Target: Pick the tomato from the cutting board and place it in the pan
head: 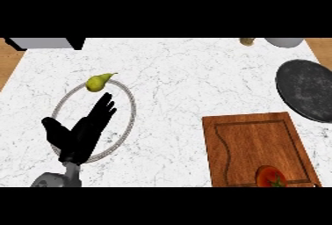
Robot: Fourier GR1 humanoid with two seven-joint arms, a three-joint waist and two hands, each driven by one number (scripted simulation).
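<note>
On the marble counter (168, 74) the wooden cutting board (256, 140) lies near the dark pan (308, 90), with the tomato (271, 177) on the board's near edge. The left hand (81, 132) rests open and empty over a ringed plate (130, 103) bearing a pear (99, 82). Picking has not begun; the right hand, out of view, would need to reach the tomato.

The tomato (271, 176) sat at the near edge of the wooden cutting board (253, 140) on the marble worktop (188, 74). The dark pan (310, 90) lay beyond it. The left hand (81, 132) rested open over a plate (130, 115), near a pear (98, 82).
</note>
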